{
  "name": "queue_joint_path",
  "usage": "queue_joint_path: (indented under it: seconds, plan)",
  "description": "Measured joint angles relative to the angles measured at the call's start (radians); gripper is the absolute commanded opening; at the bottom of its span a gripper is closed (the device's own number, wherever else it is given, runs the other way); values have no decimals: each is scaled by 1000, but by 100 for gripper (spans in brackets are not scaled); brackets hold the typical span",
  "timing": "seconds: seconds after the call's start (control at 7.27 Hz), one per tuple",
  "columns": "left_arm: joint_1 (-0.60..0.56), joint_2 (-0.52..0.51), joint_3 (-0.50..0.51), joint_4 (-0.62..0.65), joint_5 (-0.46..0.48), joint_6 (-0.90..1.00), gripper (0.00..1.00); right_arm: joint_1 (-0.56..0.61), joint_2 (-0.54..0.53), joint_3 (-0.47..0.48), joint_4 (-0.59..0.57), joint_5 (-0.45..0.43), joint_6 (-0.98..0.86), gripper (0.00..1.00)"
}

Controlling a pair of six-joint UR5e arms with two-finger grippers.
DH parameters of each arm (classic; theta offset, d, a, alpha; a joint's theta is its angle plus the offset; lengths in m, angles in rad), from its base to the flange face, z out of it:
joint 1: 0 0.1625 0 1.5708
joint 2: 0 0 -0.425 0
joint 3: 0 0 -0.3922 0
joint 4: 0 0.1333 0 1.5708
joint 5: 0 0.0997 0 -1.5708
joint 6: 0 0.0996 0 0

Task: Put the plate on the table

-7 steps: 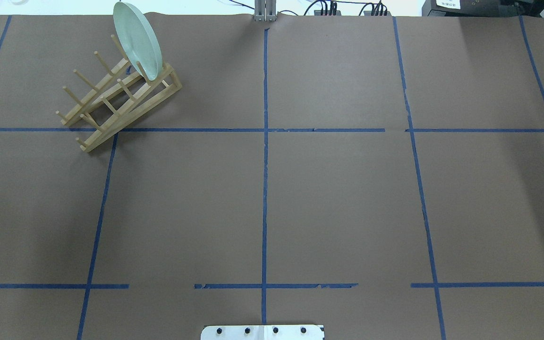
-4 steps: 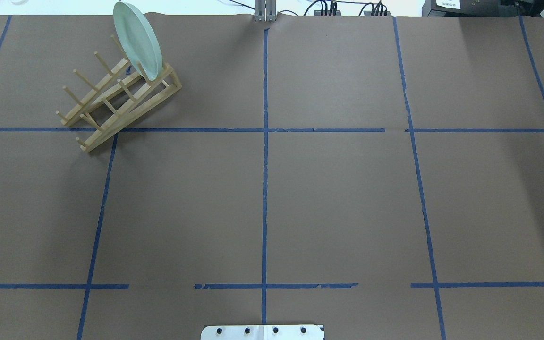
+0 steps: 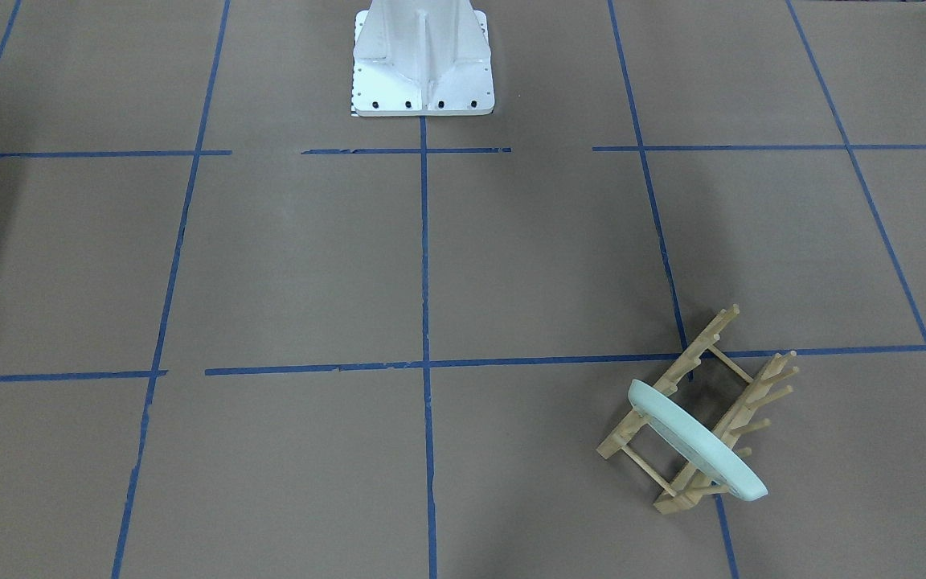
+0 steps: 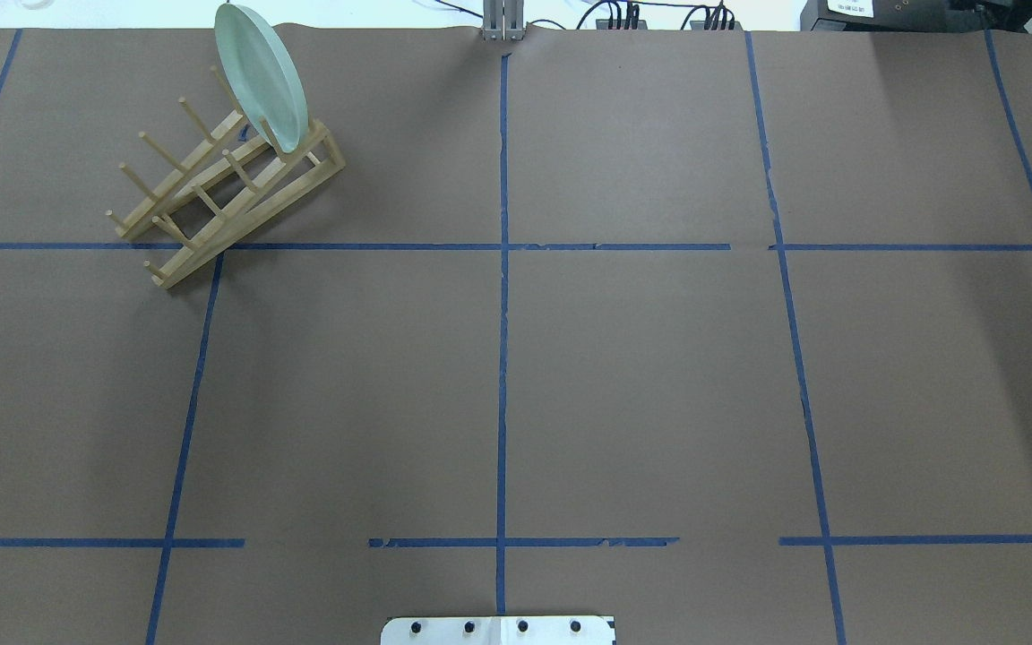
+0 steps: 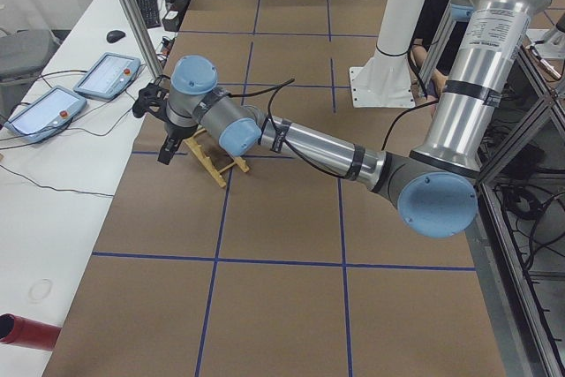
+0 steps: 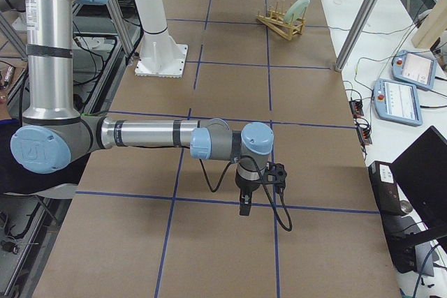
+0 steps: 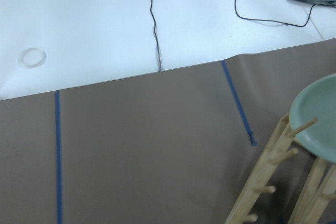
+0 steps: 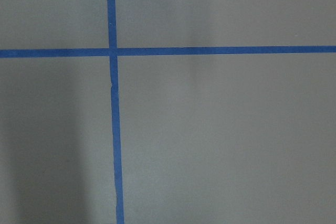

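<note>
The plate is standing on edge in the end slot of the wooden peg rack, leaning between the pegs. It is not yet lying on the tabletop. Compared with the overhead views of a second ago, plate and rack are keeping the same pose and the same spot, and no arm is entering that view.

The rack is sitting askew in the far square on the robot's left, with one end reaching a crossing of the blue tape lines. In the front-facing view the plate is occupying the rack's end farthest from the robot base. The left wrist view is showing the plate's rim above the rack's rail.

In the left side view the left gripper is hanging just beside the rack, pointing downward. Whether its fingers are apart or together cannot be told.

In the right side view the right gripper is hanging over bare tabletop near a tape line, well apart from the plate. The state of its fingers cannot be told either.
</note>
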Motion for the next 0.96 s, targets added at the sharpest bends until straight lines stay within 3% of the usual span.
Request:
queue_joint_path:
  seconds: [0.28, 0.41, 0.69, 0.96]
  plan:
    - [132, -22, 77, -321, 25, -501, 100, 0, 0, 0, 0, 0, 0, 100]
    - [195, -60, 101, -404, 82, -688, 100, 1, 0, 0, 0, 0, 1, 100]
    - [313, -168, 151, -452, 256, -963, 96, 1, 0, 0, 0, 0, 0, 100]
    - [370, -238, 204, -459, 340, -1032, 93, 1, 0, 0, 0, 0, 1, 100]
